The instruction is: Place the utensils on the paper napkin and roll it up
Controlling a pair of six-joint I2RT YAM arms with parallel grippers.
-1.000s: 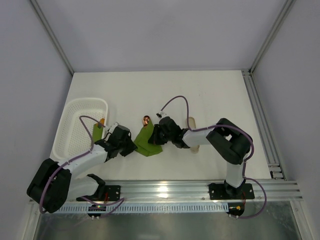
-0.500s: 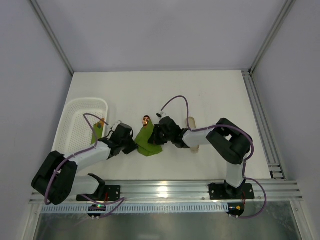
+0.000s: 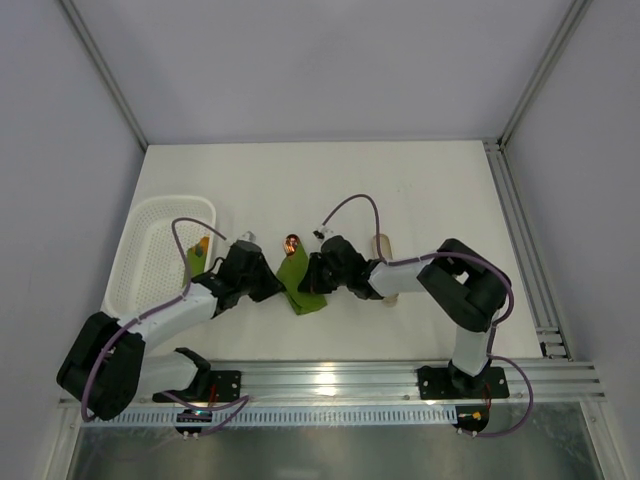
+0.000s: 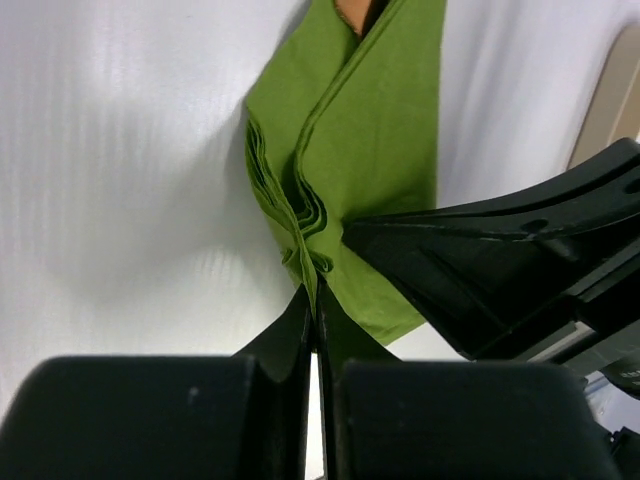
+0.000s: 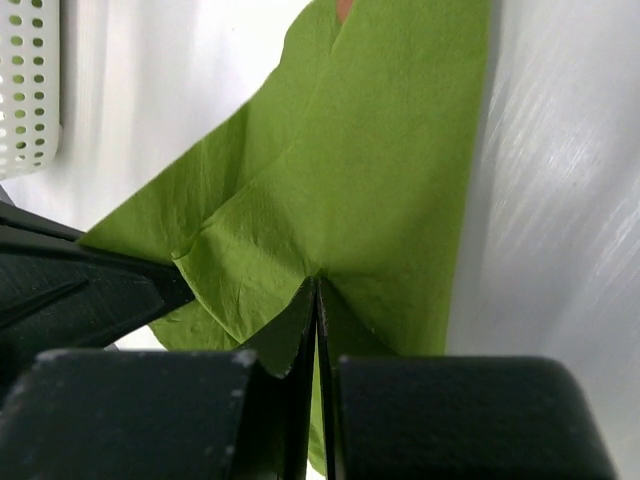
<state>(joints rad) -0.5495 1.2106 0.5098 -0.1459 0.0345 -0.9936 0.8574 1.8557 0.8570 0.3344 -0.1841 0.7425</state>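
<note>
The paper napkin (image 3: 296,276) lies in the middle of the table (image 3: 420,190), between the two arms, bunched into a narrow upright fold. A second ago it lay wider and flatter. Since then the left gripper (image 4: 316,300) has come in from the basket side and pressed its jaws together on the napkin's layered left edge. The right gripper (image 5: 316,290) stays pinched on the opposite side, as it was. A rounded copper utensil (image 3: 291,241) pokes out of the fold's far end, so at least one piece seems wrapped, and the rolling looks begun rather than finished. The white mesh basket (image 3: 150,212) at the left holds a small copper-orange sliver (image 3: 203,243) and a green scrap (image 3: 193,262). The sliver may be the other utensil, but it is too small to tell. A beige oblong piece (image 3: 383,245) lies just beyond the right arm.
</note>
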